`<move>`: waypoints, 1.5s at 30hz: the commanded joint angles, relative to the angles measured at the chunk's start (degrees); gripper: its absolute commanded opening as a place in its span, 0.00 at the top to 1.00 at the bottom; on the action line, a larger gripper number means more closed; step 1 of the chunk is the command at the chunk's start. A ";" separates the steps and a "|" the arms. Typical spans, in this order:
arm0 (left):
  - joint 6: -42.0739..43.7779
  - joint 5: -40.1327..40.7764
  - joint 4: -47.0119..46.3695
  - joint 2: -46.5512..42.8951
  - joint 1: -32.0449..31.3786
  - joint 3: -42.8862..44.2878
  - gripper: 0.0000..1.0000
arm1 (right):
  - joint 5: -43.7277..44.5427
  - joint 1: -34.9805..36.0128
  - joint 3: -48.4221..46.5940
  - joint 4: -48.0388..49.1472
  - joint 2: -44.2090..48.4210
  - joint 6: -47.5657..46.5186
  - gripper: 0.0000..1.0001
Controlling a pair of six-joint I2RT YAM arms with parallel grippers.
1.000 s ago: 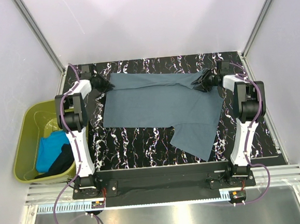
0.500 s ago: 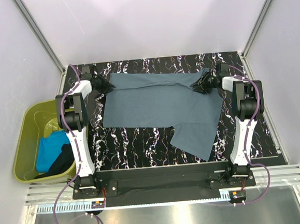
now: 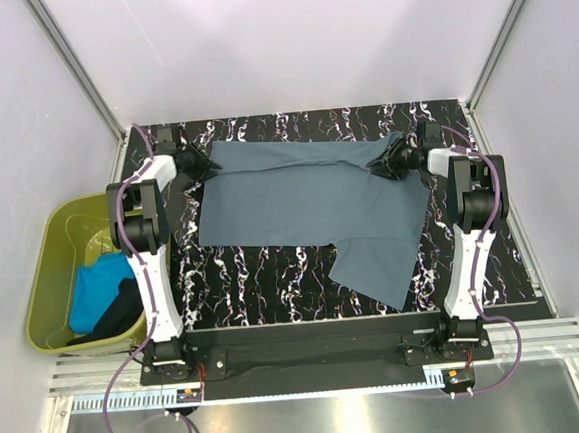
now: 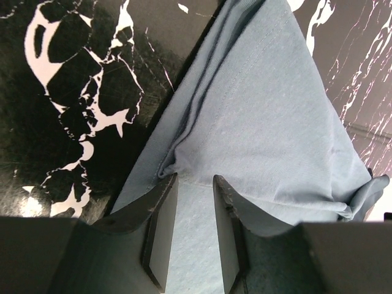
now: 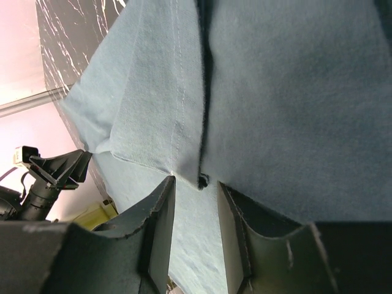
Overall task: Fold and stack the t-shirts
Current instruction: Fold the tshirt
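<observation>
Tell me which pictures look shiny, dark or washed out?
Top view: soft, even light, with shine only on the metal sheet along the bottom. Left wrist view: the jaws are almost black with shadow, yet the grey-blue t-shirt is bright enough to show its stitching. Right wrist view: the jaws are dark here too, and the wall at top left is washed out to pale pink.

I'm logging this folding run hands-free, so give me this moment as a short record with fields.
Surface: black marbled table
Grey-blue t-shirt: on the table, its far side folded over in a strip
Turquoise t-shirt: bunched in the olive-green tub left of the table
Black t-shirt: in the same tub, beside the turquoise one
Left fingers: apart, at the grey-blue shirt's far left corner
Right fingers: apart, at its far right corner
Stack: none yet
</observation>
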State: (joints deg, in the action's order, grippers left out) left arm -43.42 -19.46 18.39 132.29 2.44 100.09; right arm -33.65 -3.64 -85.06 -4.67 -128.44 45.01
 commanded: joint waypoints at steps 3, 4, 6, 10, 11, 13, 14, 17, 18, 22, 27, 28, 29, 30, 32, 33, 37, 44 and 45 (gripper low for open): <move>1.58 1.01 -0.20 -4.50 0.99 -0.95 0.64 | 1.48 0.12 -2.57 0.80 1.17 -0.10 0.59; 1.58 1.09 -0.29 -4.58 0.99 -1.04 0.64 | 1.31 0.12 -2.57 0.80 1.35 -0.02 0.59; 1.67 0.92 -0.20 -4.67 1.08 -1.30 0.64 | 1.13 0.21 -2.75 0.80 1.27 0.34 0.60; 1.41 0.92 -0.20 -4.58 1.08 -1.65 0.64 | -0.27 0.21 -3.71 0.80 -1.10 1.39 0.59; 1.15 0.83 -0.37 -4.50 1.08 -1.66 0.64 | -0.10 0.21 -3.63 0.89 -1.28 1.39 0.60; 1.06 0.74 -0.29 -4.50 1.08 -1.48 0.64 | 0.16 0.30 -3.54 0.89 -1.81 1.13 0.59; 0.97 0.74 -0.46 -4.50 1.08 -1.48 0.64 | 0.08 0.30 -3.62 0.89 -2.07 1.13 0.60; 0.97 0.66 -0.46 -4.58 1.08 -1.04 0.62 | -0.02 0.30 -3.45 0.89 -2.34 0.78 0.60; 0.97 0.66 -0.38 -4.67 1.17 -1.04 0.61 | 0.25 0.30 -3.10 0.89 -2.25 0.69 0.60; 1.05 0.74 -0.64 -4.85 1.17 -0.87 0.56 | -0.10 0.39 -2.05 0.98 -2.51 0.51 0.60; 0.97 1.53 -0.46 -3.71 1.17 0.10 0.55 | -0.89 0.65 -1.43 1.33 -1.99 1.13 0.71; 0.79 1.53 -0.46 -3.18 1.08 0.36 0.55 | -0.81 0.65 -1.17 1.33 -1.64 1.48 0.73; 0.44 1.53 -0.46 -2.92 1.08 0.80 0.55 | -0.89 0.74 -0.99 1.33 -1.11 1.74 0.74; 0.35 1.45 -0.55 -2.65 1.17 0.98 0.55 | -0.81 0.74 -0.55 1.24 -0.06 1.92 0.75; 0.00 1.62 -0.46 -2.04 1.17 1.59 0.56 | -0.63 0.74 -0.11 1.33 0.91 2.53 0.76; -0.17 1.80 -0.46 -1.86 1.17 1.68 0.56 | -0.89 0.74 -0.02 1.33 1.44 2.71 0.77; -0.79 1.10 -0.73 -0.20 1.17 3.44 0.61 | -1.33 0.83 0.59 1.50 2.14 3.94 0.83; -1.67 0.83 -0.81 1.39 1.08 5.11 0.73 | -2.21 0.74 0.15 1.77 3.90 5.43 1.00; -1.67 0.74 -0.90 1.39 0.99 5.11 0.78 | -2.12 0.74 -0.19 1.77 4.16 6.04 1.00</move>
State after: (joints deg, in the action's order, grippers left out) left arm -44.84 -18.85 19.38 133.27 3.14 102.96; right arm -34.17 -3.36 -84.75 -3.88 -129.36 49.56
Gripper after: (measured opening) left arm 0.252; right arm 0.011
